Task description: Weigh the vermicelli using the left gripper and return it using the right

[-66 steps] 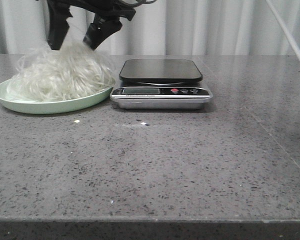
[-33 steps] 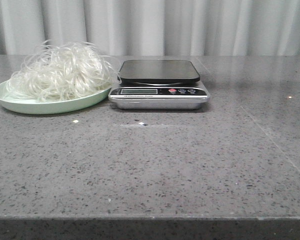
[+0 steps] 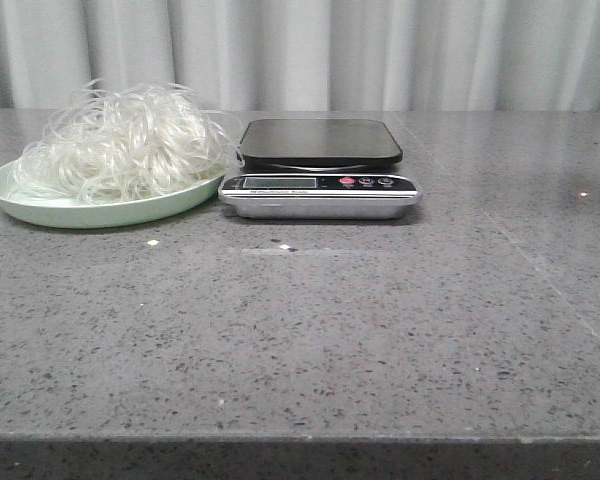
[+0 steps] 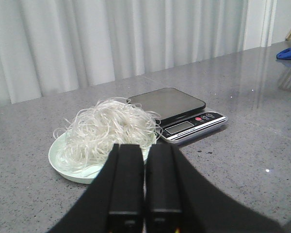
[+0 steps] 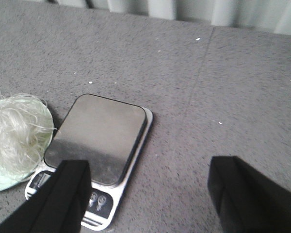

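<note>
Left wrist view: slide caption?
Shut left gripper above vermicelli heaped on green plate, empty scale beside.

likely a lab test bench: speckled grey countertop [image 3: 380, 330] backed by plain curtains [image 3: 380, 50] (no furnishings).

My left fingers [image 4: 127, 182] are pressed together, the two black pads side by side with only a thin seam between them and nothing caught there. They point forward and slightly down, held up off the desk [image 4: 242, 160]. My right fingers [image 5: 70, 187] are spread wide, one dark pad at each side of the wrist view with a broad gap between, nothing in it, and they hang above the desk, looking down. Neither arm shows in the front view.
</note>
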Action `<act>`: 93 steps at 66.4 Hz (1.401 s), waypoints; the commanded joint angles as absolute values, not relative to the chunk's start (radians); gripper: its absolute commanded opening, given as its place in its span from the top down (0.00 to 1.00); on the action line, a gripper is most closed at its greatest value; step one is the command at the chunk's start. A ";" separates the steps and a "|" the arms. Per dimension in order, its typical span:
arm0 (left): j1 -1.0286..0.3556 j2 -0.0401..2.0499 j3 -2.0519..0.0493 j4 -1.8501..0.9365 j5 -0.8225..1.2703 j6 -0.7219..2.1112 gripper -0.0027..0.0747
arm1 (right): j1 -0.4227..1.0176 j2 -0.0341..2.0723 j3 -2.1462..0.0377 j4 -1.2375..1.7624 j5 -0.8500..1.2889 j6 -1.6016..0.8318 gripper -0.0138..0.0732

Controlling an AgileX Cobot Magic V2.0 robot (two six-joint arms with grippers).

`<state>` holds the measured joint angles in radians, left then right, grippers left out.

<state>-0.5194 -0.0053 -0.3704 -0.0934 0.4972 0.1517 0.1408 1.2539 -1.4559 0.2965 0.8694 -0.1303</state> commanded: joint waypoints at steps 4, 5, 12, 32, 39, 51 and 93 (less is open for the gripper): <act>-0.518 0.000 -0.397 -0.105 0.421 0.151 0.80 | 0.134 1.005 -1.205 0.309 0.626 -0.166 0.16; -0.518 0.000 -0.397 -0.105 0.421 0.151 0.80 | 0.134 0.977 -1.170 0.309 0.609 -0.166 0.16; -0.518 0.000 -0.397 -0.105 0.421 0.151 0.80 | 0.134 0.824 -1.008 0.309 0.534 -0.168 0.16; -0.518 0.000 -0.397 -0.105 0.421 0.151 0.80 | 0.134 0.415 -0.607 0.308 0.293 -0.203 0.16; -0.518 0.000 -0.397 -0.105 0.421 0.151 0.80 | 0.134 0.281 -0.501 0.302 0.217 -0.203 0.16; -0.518 0.000 -0.397 -0.105 0.421 0.151 0.80 | 0.149 0.154 -0.402 0.281 0.184 -0.203 0.25; -0.516 0.000 -0.373 -0.084 0.426 0.154 0.80 | 0.206 0.155 -0.390 0.286 0.194 -0.202 0.63</act>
<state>-0.5194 -0.0053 -0.3617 -0.0934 0.4972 0.1517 0.2043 0.1447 -0.3689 0.2859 0.2683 -0.1937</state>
